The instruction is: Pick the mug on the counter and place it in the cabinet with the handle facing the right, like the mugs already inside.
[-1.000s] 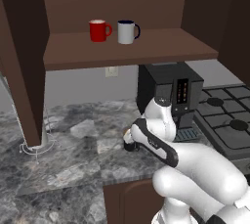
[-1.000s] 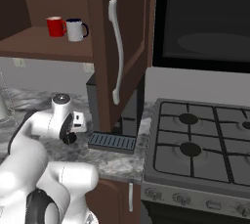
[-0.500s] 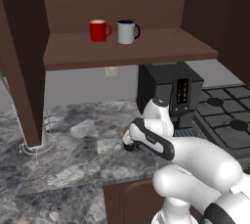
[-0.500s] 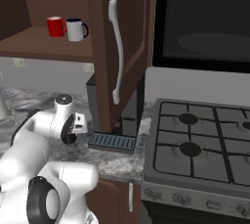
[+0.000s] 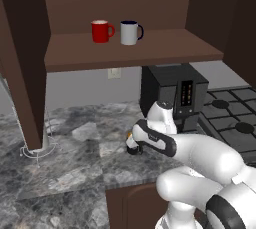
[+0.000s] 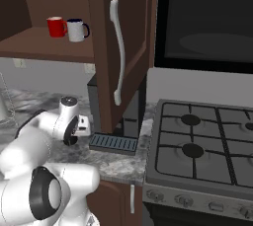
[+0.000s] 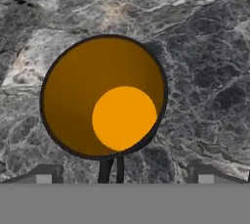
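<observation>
In the hand view I look straight down into the black mug (image 7: 105, 96), which stands upright on the grey marbled counter (image 7: 205, 66). Its inside is orange-yellow, and its thin black handle (image 7: 111, 169) points to the bottom of that view. My gripper (image 7: 124, 176) is open just above it, with one grey fingertip on either side of the handle and neither touching the mug. From the left base camera the hand and gripper (image 5: 134, 148) hang low over the counter (image 5: 75, 173) and cover the mug. The open cabinet shelf (image 5: 165, 48) is up and behind.
A red mug (image 5: 101, 31) and a white mug (image 5: 130, 32) stand on the shelf, handles to the right. A black coffee machine (image 5: 172, 90) sits close behind the hand, with a stove (image 6: 207, 146) to its right. An open cabinet door (image 6: 123, 47) hangs there.
The hand stays over the same spot on the counter. The elbow and upper arm have risen in both base views.
</observation>
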Tool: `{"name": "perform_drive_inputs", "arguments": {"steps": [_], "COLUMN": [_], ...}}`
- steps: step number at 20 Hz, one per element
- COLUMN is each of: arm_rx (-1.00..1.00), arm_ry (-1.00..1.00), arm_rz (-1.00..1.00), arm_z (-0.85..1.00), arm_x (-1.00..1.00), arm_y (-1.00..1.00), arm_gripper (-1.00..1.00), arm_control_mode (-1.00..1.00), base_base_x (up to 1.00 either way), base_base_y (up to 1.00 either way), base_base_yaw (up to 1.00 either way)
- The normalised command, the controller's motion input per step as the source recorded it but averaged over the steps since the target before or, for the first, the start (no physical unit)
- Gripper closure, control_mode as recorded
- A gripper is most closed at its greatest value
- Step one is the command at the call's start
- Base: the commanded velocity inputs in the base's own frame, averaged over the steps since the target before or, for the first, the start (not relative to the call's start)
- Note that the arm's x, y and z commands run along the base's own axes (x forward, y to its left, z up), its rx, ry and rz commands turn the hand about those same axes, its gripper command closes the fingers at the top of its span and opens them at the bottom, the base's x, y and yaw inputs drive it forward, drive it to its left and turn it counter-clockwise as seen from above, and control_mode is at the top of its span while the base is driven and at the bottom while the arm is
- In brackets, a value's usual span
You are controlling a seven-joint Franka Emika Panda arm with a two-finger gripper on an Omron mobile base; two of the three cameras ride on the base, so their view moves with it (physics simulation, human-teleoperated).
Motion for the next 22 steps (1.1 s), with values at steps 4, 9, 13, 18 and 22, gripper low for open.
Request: {"name": "perform_drive_inputs", "arguments": {"steps": [4, 9, 13, 18, 22], "arm_rx": [0.01, 0.00, 0.00, 0.00, 0.00], "arm_ry": [0.00, 0.00, 0.00, 0.00, -0.02], "arm_rz": [0.00, 0.00, 0.00, 0.00, 0.00], "arm_z": [-0.30, -0.28, -0.30, -0.23, -0.08], "arm_x": [0.00, 0.00, 0.00, -0.03, -0.12], "arm_y": [0.00, 0.00, 0.00, 0.00, 0.00], "arm_gripper": [-1.00, -1.00, -1.00, 1.00, 1.00], "arm_control_mode": [-1.00, -1.00, -1.00, -1.00, -1.00], "base_base_x": [0.00, 0.00, 0.00, 0.00, 0.00], "base_base_y": [0.00, 0.00, 0.00, 0.00, 0.00], "base_base_yaw": [0.00, 0.00, 0.00, 0.00, 0.00]}}
